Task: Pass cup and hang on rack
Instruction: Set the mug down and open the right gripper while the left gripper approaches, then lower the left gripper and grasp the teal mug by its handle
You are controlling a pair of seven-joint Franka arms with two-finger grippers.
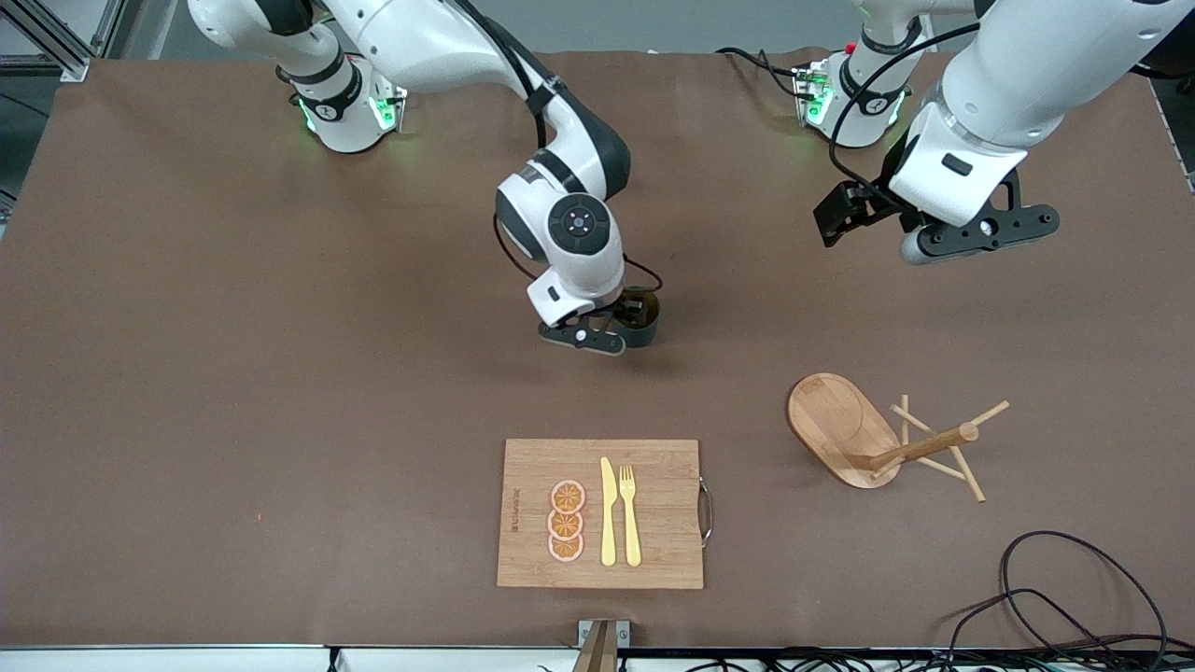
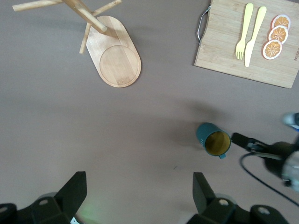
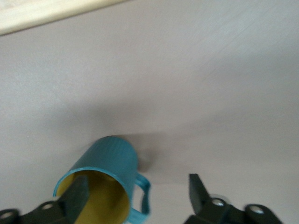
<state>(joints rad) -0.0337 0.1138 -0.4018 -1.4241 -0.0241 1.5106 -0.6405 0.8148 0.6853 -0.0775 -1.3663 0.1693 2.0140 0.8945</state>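
Standing released: right tool low at the cup, left tool up over bare bench

Spreading its fingers wide, the right tool [image 1: 611, 329] sits low at mid-bench with the cup [image 1: 642, 315] just below its fingertips. In the right wrist view one finger [image 3: 77, 193] overlaps the cup's [image 3: 110, 179] yellow mouth and the other finger [image 3: 198, 193] stands clear past the loop handle, so the tool is let go rather than clamped on the cup. The cup stands upright on the bench [image 1: 280, 373], its teal ribbed wall and mustard inside showing, the handle turned toward the free finger.

The left tool [image 1: 934, 233] hangs in the air over bare bench near the left arm's base, waiting, its fingers [image 2: 74, 189] spread apart and carrying nothing. From its wrist view the cup [image 2: 214, 140] shows farther off, with the right tool [image 2: 254, 144] close to its rim.

The rack [image 1: 868, 439] stands nearer to the front camera than the cup, toward the left arm's end of the bench, its oval base flat and its post and pegs leaning out in the camera's perspective. No cup hangs on the pegs.

A cutting board [image 1: 602, 513] lies nearer to the front camera than the cup, carrying three orange slices [image 1: 566, 521], a yellow knife [image 1: 608, 511] and a yellow fork [image 1: 630, 515] side by side. Black cables [image 1: 1074, 597] curl at the bench edge past the rack.
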